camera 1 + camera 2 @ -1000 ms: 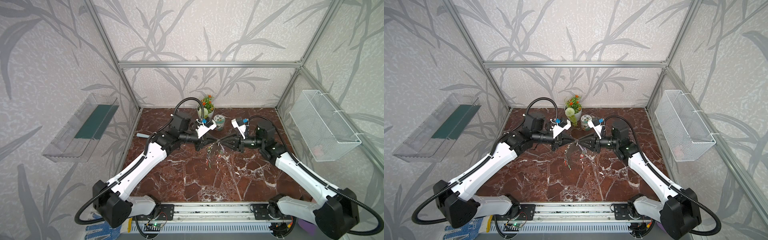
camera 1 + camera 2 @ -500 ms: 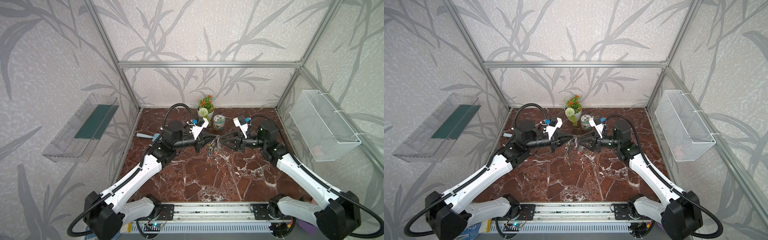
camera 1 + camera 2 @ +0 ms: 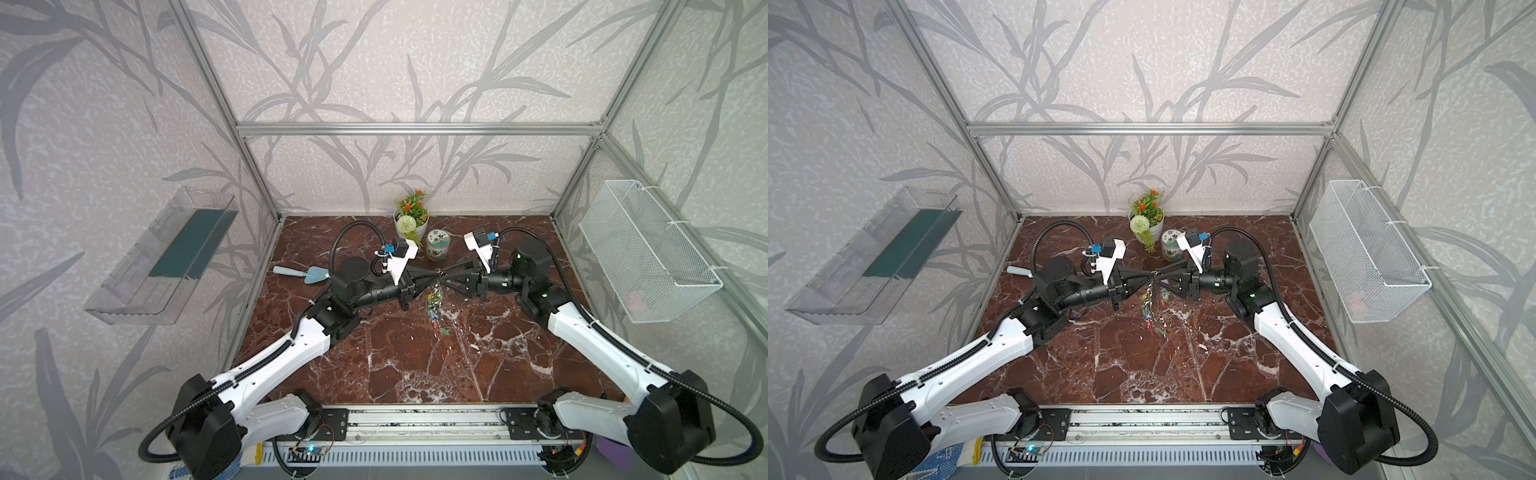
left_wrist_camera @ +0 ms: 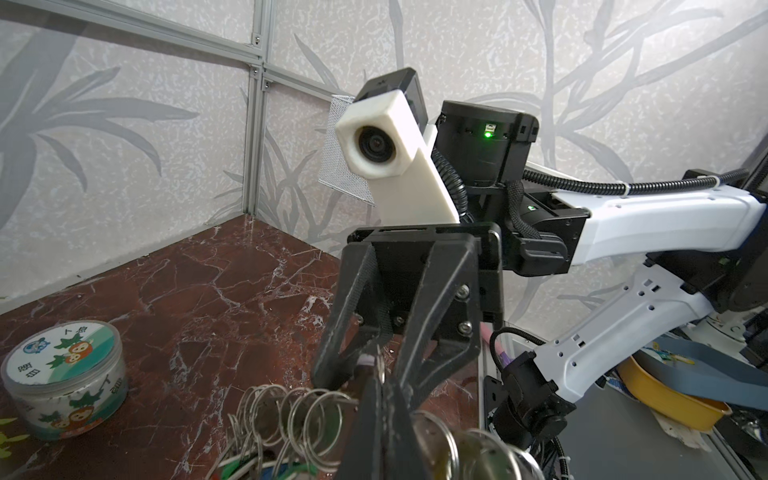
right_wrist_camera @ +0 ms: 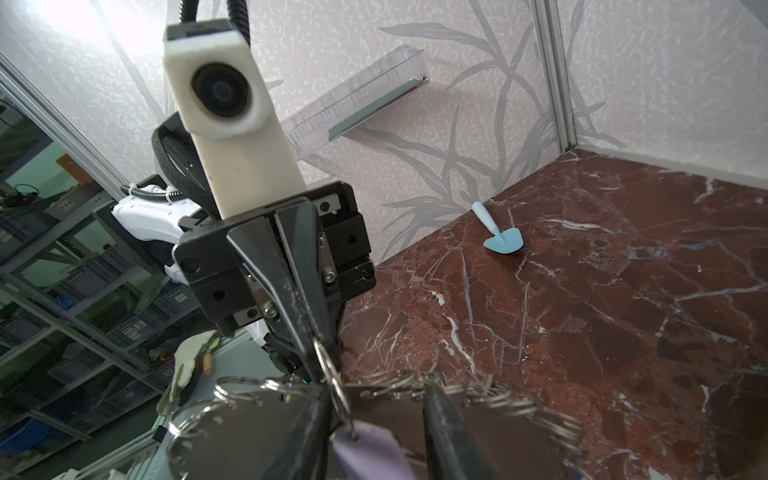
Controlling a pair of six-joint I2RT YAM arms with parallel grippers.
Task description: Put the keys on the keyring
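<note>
Meeting tip to tip above the back middle of the red-brown marble table (image 3: 415, 365), the black left gripper (image 3: 432, 275) is pinched fully closed on the large silvery wire keyring (image 3: 434, 303), whose bunch of small rings and coloured tags dangles beneath. The black right gripper (image 3: 451, 279) has its jaws a little apart, clasping the pale lilac oblong plastic key tag (image 5: 365, 455). Since a second ago the left arm's wrist joint (image 3: 353, 270) has drawn back from the rear wall (image 3: 415, 174); the meeting point has hardly moved.
</note>
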